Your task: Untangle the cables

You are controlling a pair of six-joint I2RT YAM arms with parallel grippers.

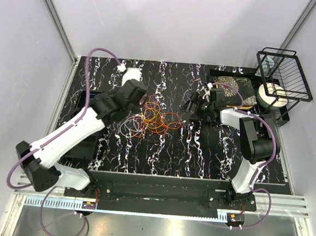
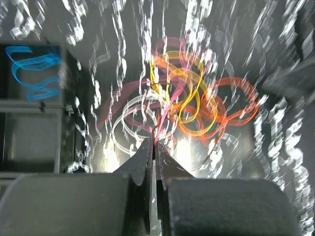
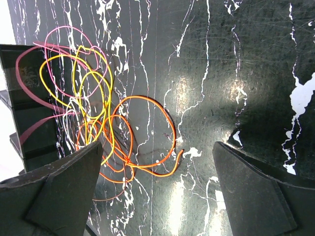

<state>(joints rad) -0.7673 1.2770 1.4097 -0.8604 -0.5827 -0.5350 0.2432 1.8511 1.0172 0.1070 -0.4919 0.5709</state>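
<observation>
Top external — cables on black white-veined tabletop, pale walls around.

Lab robot cell, I'd tag it: plain white panel walls on aluminium posts box in a black marbled tabletop; the left arm and right arm I'm driving are bolted to a base plate at bottom centre, toothed rail below.
</observation>
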